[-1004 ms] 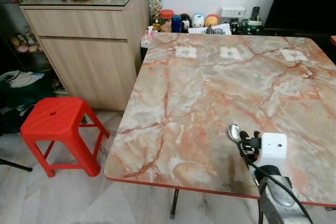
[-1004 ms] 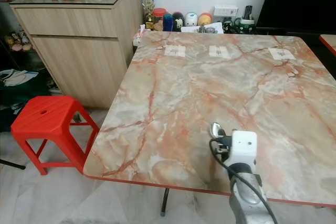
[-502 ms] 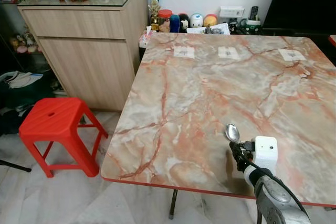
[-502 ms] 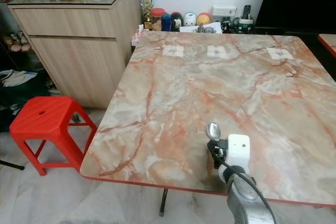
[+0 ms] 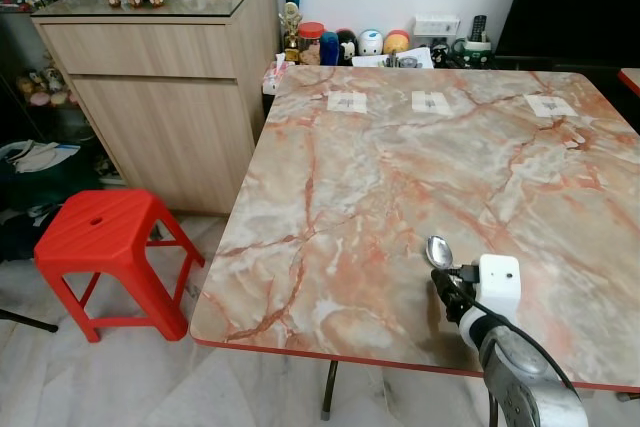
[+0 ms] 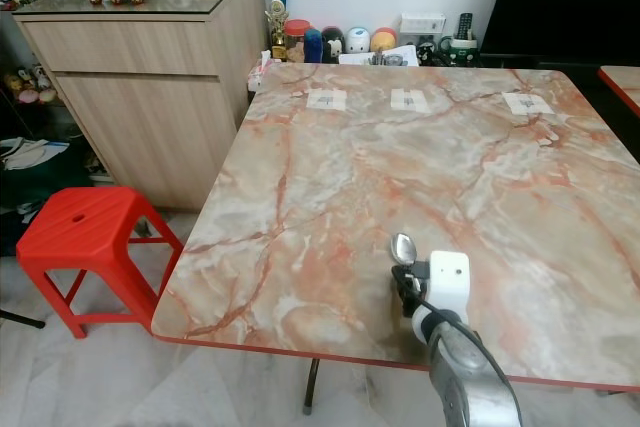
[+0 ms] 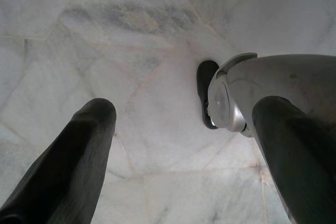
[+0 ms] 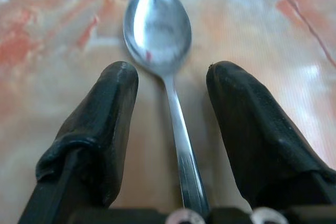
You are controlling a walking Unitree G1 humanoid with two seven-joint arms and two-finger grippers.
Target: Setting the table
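Spoon point(image 8: 157, 30) about to be grasped on the marble table point(image 5: 400, 167)

Right gripper point(image 8: 170, 95) now has its jaws spread wide either side of the handle, gripping nothing; the arm has come down to the spoon, so a grasp looks close. Left gripper point(image 7: 184, 140) hangs open over the floor.

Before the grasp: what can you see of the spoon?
The spoon looks like polished metal: an oval bowl facing up and a slim straight handle. It seems to lie flat on the marble table near its front edge. The right gripper straddles the handle, jaws open, with a gap on both sides.
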